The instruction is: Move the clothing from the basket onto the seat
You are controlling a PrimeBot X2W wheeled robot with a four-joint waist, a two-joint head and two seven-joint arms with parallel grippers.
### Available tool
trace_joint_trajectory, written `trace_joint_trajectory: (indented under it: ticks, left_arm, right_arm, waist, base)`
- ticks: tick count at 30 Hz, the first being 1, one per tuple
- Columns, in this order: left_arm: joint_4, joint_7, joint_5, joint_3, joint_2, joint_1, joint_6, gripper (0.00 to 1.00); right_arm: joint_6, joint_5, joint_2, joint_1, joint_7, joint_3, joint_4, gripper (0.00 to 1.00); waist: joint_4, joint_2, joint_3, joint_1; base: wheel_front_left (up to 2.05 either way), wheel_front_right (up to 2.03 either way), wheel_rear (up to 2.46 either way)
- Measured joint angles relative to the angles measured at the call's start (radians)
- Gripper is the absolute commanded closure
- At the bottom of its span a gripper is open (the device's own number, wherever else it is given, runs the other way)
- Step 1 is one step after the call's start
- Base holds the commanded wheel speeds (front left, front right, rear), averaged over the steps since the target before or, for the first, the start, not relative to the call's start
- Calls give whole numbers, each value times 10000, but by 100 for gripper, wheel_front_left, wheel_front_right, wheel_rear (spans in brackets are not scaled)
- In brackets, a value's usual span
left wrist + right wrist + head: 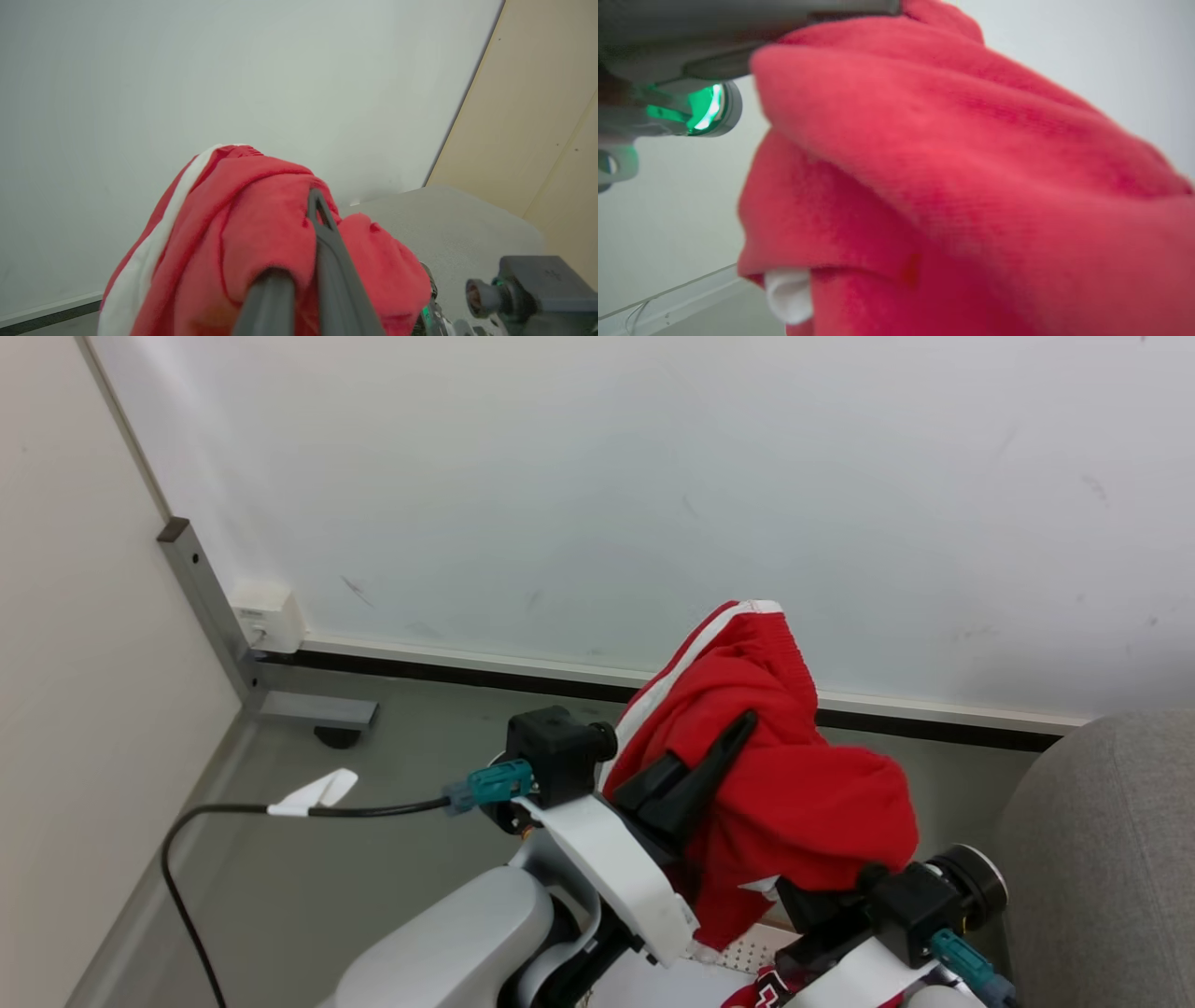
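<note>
**Shorts aloft, sofa at 3 o'clock**

In the head view the left claw [711,758] is closed on the red shorts [794,784] and holds them up above the basket [747,952]. One dark finger shows against the cloth, pointing to 1 o'clock, and the garment drapes over the rest. The bundle's long axis runs from the white-striped edge at 11 o'clock down to a loose lobe at 5 o'clock. That lobe falls over the right claw [808,899], which is closed too, its fingers buried in the fabric. Whether they pinch any cloth cannot be told; the right wrist view has blurred red hard against the lens. The sofa [1102,859] lies at 3 o'clock from the shorts, near but apart, with grey floor between. The carry, as I judge it, goes rightward. The right arm is the nearer to the sofa, while the left has the high end. At 6 o'clock a scrap of the jersey [770,987] lies in the basket, so the task looks under halfway.
</note>
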State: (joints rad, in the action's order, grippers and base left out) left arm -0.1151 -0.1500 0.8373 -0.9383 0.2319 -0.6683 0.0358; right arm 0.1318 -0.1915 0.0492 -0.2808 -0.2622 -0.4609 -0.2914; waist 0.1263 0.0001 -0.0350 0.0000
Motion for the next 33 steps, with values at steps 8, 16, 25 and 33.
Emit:
trace_joint_trajectory:
  ticks: [8,16,25,33]
  left_arm:
    - [-249,-111,10,6,155,262,79,100]
    - [-111,-426,-44,-36,263,351,27,0]
    - [282,-500,-345,-462,453,610,-117,0]
    - [474,-656,-968,-731,696,568,-196,0]
  right_arm:
    - [0,-502,2,463,2,384,502,100]
    - [0,-1133,-6,710,0,1127,1208,100]
    - [0,-1346,-8,751,2,2339,1641,100]
    - [0,-848,8,768,2,3365,2232,100]
  waist:
    - [-128,0,165,0]
    - [-542,0,304,0]
    - [-1653,0,459,0]
    - [-3049,0,705,0]
  base:
    - [0,0,0]
    - [0,0,0]
    - [0,0,0]
    - [0,0,0]
